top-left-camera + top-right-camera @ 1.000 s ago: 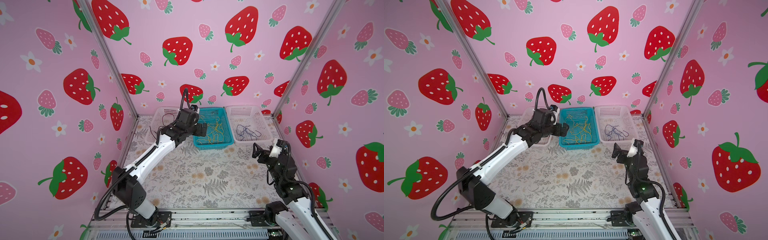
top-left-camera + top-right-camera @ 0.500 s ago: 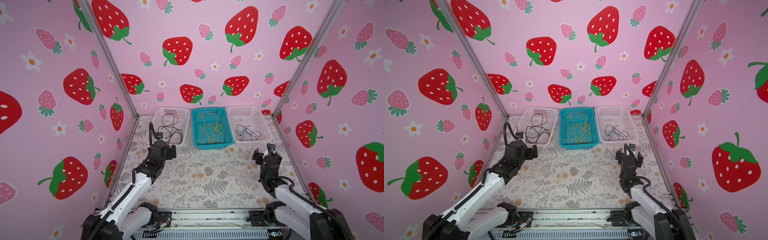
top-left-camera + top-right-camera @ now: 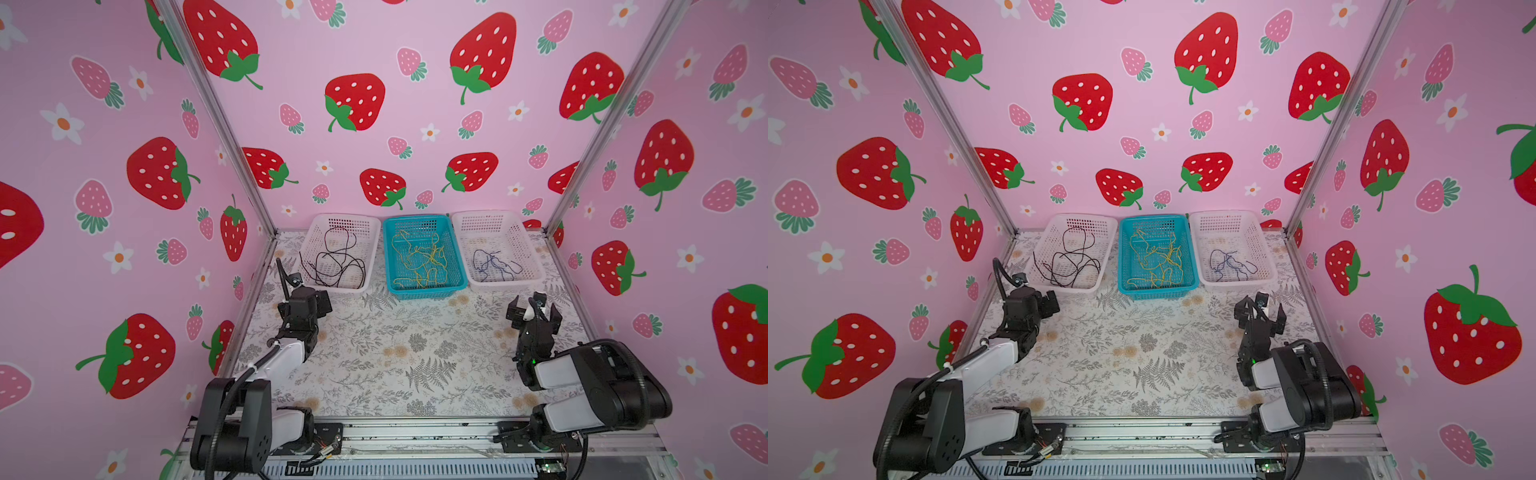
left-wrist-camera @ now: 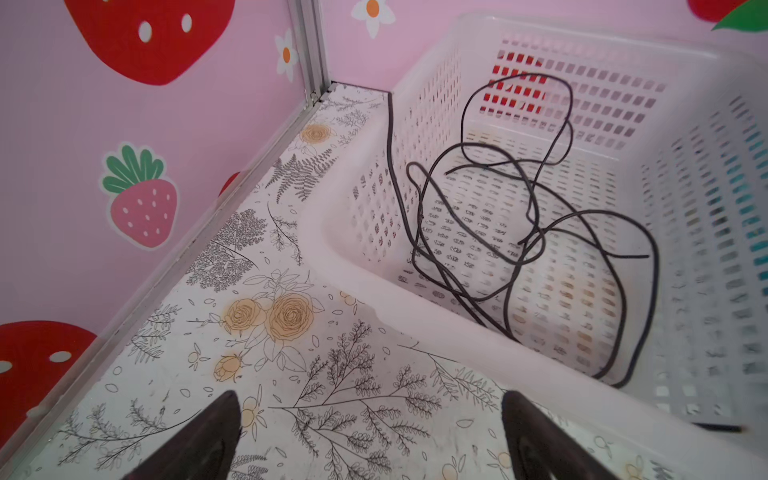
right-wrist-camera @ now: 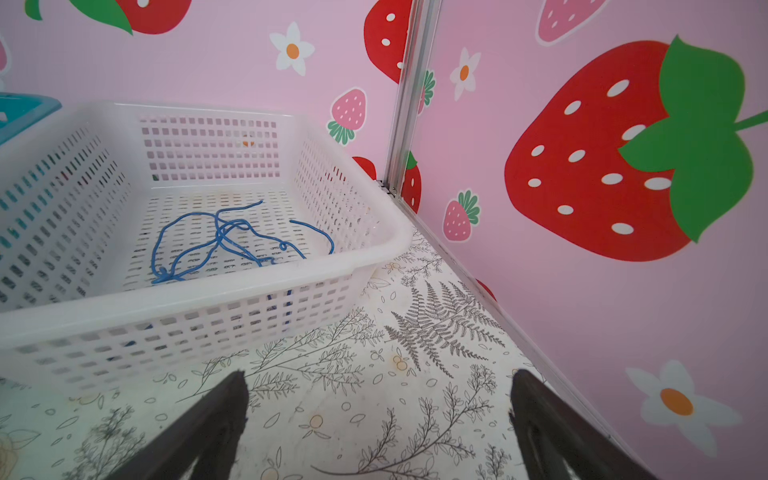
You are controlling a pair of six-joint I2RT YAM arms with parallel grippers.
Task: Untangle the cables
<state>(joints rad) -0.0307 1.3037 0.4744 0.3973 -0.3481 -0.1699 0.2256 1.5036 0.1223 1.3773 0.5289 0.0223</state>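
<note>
Top views, both: we log three baskets in a row along the back wall. The left white basket [image 3: 353, 224] holds the black cable [image 3: 336, 266] in loose overlapping loops. The teal basket [image 3: 428, 293], in the middle, holds the yellow cable [image 3: 419, 259], and the right white basket [image 3: 490, 222] holds the blue cable [image 3: 494, 264]. Each colour lies in its own basket. The left gripper [image 3: 323, 300] sits just in front of the left white basket, and the right gripper [image 3: 535, 311] is near the front of the right white basket, both over the flower-printed table [image 3: 395, 353]. Left wrist view: we see the left gripper [image 4: 370, 415] with its fingers spread wide and nothing between them, and the black cable [image 4: 498, 208] lies apart from them on the basket floor, one loop leaning up a wall. Right wrist view: the right gripper [image 5: 380, 386] is likewise released and empty, and the blue cable [image 5: 224, 241] lies inside its basket, clear of the fingers.
</note>
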